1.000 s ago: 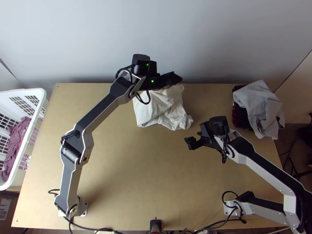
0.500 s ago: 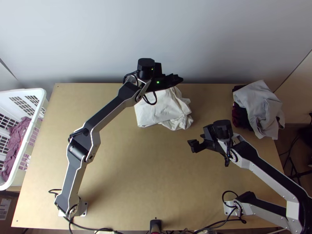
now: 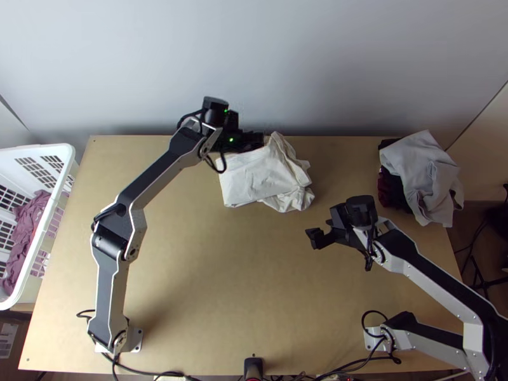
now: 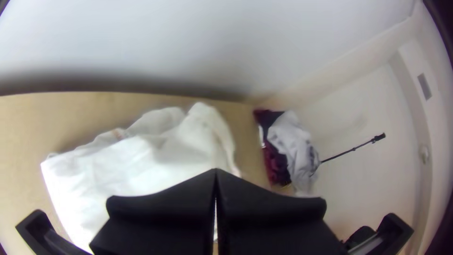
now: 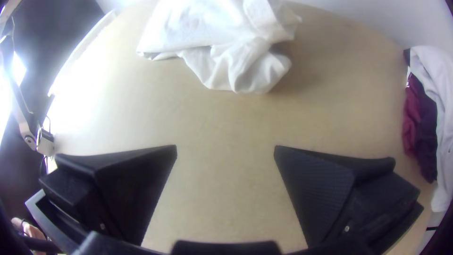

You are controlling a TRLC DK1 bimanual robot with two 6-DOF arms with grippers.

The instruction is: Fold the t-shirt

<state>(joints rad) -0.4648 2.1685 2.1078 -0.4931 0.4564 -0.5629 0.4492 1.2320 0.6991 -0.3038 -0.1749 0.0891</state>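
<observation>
T-shirt [image 3: 254,181], white, lies folded over and rumpled at the far middle of the table [image 3: 222,286], its left part flatter, its right part bunched, with a peak of cloth raised at the far side. Left gripper [image 3: 259,138] is just left of that peak as seen from above, jaws pressed together; whether it touches the cloth I cannot tell. Right gripper [image 3: 322,229] is apart from the shirt, nearer and to the right, jaws wide apart over bare wood. Farther right lie a light grey garment [image 3: 422,168] and dark maroon cloth [image 3: 388,190]; at the far left, a white basket [image 3: 38,149] holds mauve cloth [image 3: 25,235].
</observation>
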